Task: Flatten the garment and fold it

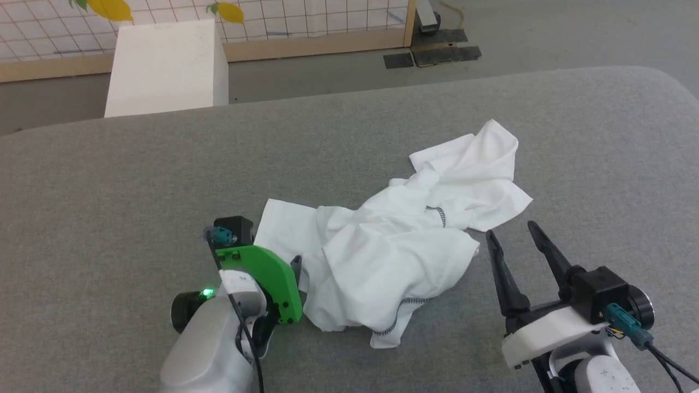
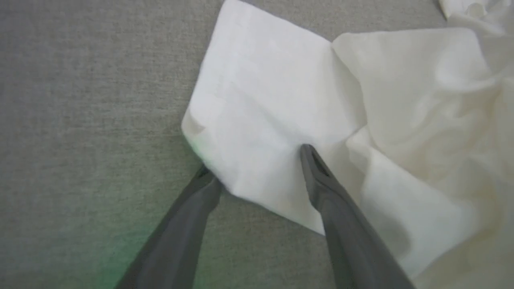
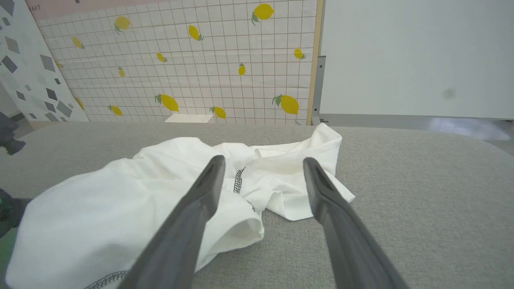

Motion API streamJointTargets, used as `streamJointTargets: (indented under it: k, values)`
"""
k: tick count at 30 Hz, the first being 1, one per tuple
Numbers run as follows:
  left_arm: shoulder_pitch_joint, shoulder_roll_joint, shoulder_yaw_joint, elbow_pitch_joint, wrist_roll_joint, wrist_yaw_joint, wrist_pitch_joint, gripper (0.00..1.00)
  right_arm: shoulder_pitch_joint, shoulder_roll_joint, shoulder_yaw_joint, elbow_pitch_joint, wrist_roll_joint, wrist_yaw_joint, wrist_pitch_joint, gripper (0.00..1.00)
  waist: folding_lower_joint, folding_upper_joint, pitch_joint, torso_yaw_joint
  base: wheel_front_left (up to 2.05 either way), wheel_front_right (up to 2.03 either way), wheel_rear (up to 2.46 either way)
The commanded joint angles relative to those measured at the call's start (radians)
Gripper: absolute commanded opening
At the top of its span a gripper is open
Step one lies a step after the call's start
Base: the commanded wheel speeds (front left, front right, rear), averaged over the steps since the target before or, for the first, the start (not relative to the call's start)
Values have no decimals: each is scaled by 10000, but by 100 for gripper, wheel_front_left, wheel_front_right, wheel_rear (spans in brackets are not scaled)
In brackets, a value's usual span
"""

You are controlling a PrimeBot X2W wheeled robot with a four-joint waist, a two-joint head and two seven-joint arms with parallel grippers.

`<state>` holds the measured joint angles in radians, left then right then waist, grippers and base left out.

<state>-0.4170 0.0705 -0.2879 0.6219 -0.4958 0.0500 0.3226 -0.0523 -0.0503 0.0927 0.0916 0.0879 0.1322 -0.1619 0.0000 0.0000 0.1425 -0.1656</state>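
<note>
Straddling garment (image 2: pixel 273 88) edge, left tool (image 2: pixel 255 159)

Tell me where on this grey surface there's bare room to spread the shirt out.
The grey surface is bare in a wide patch left of the garment, from the left gripper to the far edge by the white box. Another bare patch lies right of the garment, beyond the right gripper. It's crowded in the near middle, between the grippers.
</note>
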Motion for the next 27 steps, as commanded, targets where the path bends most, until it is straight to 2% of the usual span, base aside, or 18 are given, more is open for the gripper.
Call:
streamJointTargets:
  k: [1,3,5,8,11,14,18,20,21,22,23,25,27]
  values:
    - [141,-199,-248,259,-68,-172,-16,0,-200,1,19,53,73,-15,-104,100,0,0,70,-21,0,0,0]
    - [54,-155,-186,174,25,-121,-561,0,-239,1,11,109,103,-15,-132,100,0,0,58,23,0,0,0]
    - [41,2,32,16,145,107,-1337,0,-264,1,-15,151,131,-15,-161,100,0,0,4,87,0,0,0]
    - [285,427,609,-395,217,580,-2551,0,-235,1,-87,201,120,-15,-182,100,0,0,-126,211,0,0,0]
    - [791,917,1322,-995,92,1022,-3335,0,-162,1,-211,204,96,-15,-182,100,0,0,-215,376,0,0,0]
    - [1546,1524,2017,-1791,-28,1446,-3680,0,-88,1,-333,192,88,-15,-183,100,0,0,-247,605,0,0,0]
    - [2588,2146,2726,-2714,-167,1937,-3604,0,-18,1,-454,126,54,-15,-133,100,0,0,-213,892,0,0,0]
    - [3031,2329,2925,-3061,-253,2035,-3481,0,-5,1,-493,106,37,-15,-89,100,0,0,-202,1013,0,0,0]
    - [3178,2360,2966,-3197,-357,1939,-3436,12,-10,1,-508,102,21,-15,-65,100,0,0,-196,1067,0,0,0]
    - [3322,2305,3041,-3372,-542,1840,-3426,58,-14,1,-537,102,-6,-15,-31,100,0,0,-201,1145,0,0,0]
    - [3442,2286,3037,-3504,-597,1782,-3425,100,-17,1,-542,112,-37,-15,17,100,0,0,-208,1193,0,0,0]
    - [3648,2243,2939,-3813,-594,1664,-3521,100,-15,1,-610,118,-135,-15,173,100,0,0,-216,1315,0,0,0]
    - [3749,2131,2876,-4253,-436,1597,-4135,100,-33,1,-867,154,-277,-15,462,100,0,0,-224,1451,0,0,0]
